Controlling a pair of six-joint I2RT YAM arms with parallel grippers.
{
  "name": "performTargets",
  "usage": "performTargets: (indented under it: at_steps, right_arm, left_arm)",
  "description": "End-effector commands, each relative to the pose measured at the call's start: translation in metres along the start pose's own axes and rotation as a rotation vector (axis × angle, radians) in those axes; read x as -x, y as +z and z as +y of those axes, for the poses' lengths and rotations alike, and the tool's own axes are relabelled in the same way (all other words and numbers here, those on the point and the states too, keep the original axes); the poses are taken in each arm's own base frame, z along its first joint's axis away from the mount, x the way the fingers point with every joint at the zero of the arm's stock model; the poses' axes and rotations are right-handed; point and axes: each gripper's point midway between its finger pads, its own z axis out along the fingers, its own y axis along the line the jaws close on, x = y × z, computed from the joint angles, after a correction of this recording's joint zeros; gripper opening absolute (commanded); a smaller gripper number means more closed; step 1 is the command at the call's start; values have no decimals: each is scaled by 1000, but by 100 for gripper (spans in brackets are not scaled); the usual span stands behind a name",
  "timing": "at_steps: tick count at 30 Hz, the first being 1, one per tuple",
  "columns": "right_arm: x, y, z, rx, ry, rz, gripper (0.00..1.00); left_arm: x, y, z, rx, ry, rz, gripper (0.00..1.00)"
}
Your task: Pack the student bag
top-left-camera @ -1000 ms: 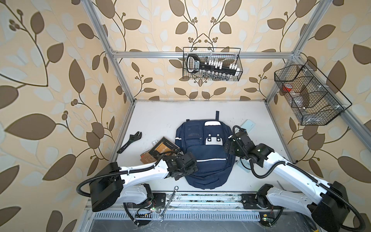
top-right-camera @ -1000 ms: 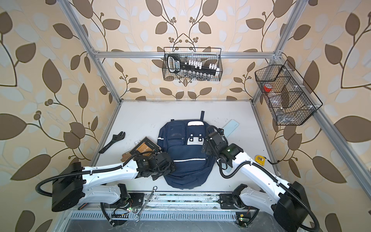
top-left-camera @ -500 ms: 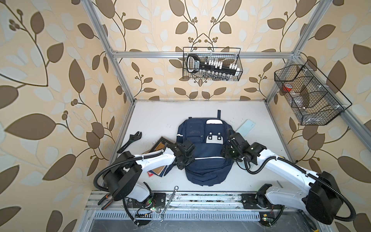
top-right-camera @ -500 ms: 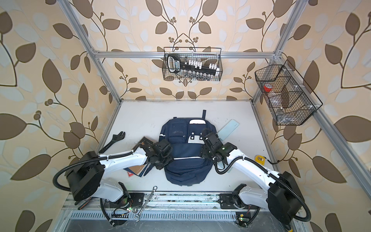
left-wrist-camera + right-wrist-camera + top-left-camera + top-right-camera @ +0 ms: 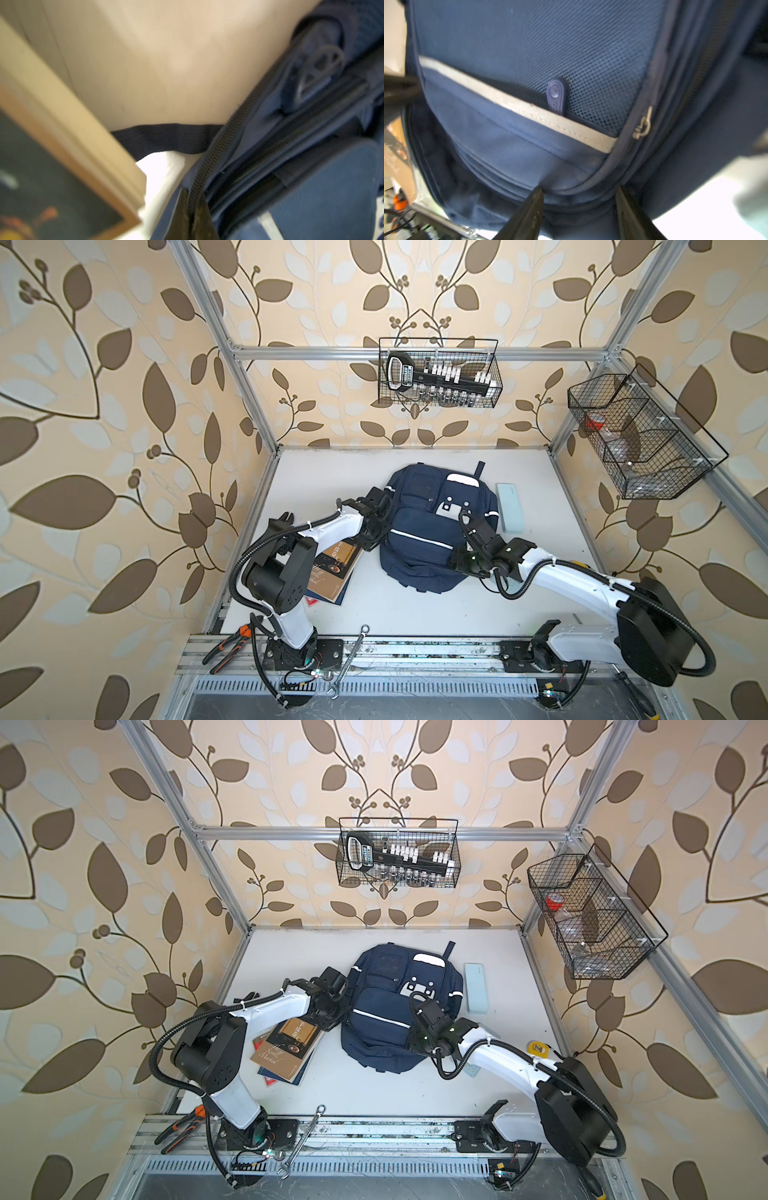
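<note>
A: Item: student bag (image 5: 419,539). Location?
B: Flat, centre frame, on the surface (image 5: 415,614). Left end effector (image 5: 190,216) pinches its zip edge; right end effector (image 5: 580,204) is spread, straddling its rim.
A: Progress?
B: Early, I judge. Books (image 5: 332,572), lower left, and pale case (image 5: 510,508), right, lie outside; nothing visibly packed.

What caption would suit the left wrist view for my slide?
Left pincer shut on the zipper edge of the student bag; a navy strap runs toward the book alongside.
</note>
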Motion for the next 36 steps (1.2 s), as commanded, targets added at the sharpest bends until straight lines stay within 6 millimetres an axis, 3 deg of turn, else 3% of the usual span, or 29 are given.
performTargets:
  at_steps: [1, 3, 5, 9, 13, 15, 22, 28, 30, 32, 36]
  right_arm:
    - [16, 9, 34, 88, -29, -5, 56]
    - [23, 14, 45, 97, -43, 6, 54]
    - [29, 13, 58, 115, -65, 6, 53]
    - [38, -7, 66, 127, -97, -58, 66]
    - [47, -36, 44, 58, -115, -178, 89]
    - [47, -42, 26, 9, -125, -217, 93]
    - [27, -44, -34, -56, -53, -239, 87]
    - [20, -51, -75, -155, 81, -360, 99]
    - [19, -55, -80, -150, 95, -389, 99]
    - [18, -58, -73, -104, 66, -386, 97]
    - [11, -54, -62, -55, 3, -329, 89]
  left_arm:
    - [11, -29, -7, -17, 35, -54, 13]
    - [7, -45, -1, -25, 58, -92, 39]
    - [-1, -64, 9, -32, 100, -139, 56]
    - [-53, -81, 16, -71, 238, -143, 70]
    - [-106, -79, 22, -102, 294, -80, 83]
    - [-118, -75, 20, -125, 288, -49, 85]
    - [-129, -68, -10, -151, 282, -3, 87]
    - [-149, -55, -42, -195, 245, 84, 79]
    - [-158, -51, -48, -198, 247, 106, 78]
    - [-164, -46, -51, -183, 248, 112, 78]
    - [-163, -34, -52, -153, 210, 102, 76]
